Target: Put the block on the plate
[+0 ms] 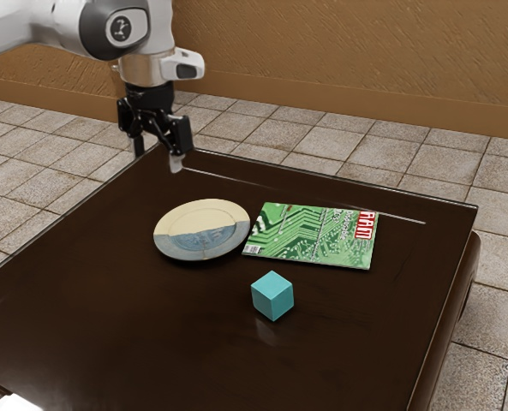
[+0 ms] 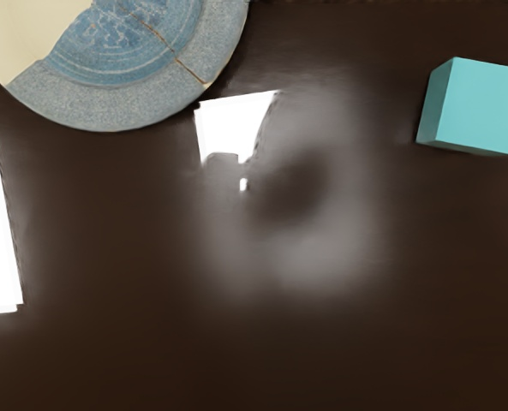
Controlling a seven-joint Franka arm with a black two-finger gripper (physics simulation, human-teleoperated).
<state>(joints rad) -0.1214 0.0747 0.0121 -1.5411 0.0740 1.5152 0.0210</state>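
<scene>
- My gripper (image 1: 158, 157) is open and empty, raised over the worktop (image 1: 116, 317); I'm at the reach step.
- Block (image 1: 272, 296) sits well apart from gripper, beyond plate (image 1: 202, 231); next, travel over, lower, grasp.
- Exterior view adds magazine (image 1: 313, 235) beside plate; wrist view, plate's thin brown line (image 2: 169, 51).

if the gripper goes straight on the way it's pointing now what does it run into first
My gripper would probably meet bare tabletop first, clear of the plate and the cyan block; how far down is hard to judge.
</scene>
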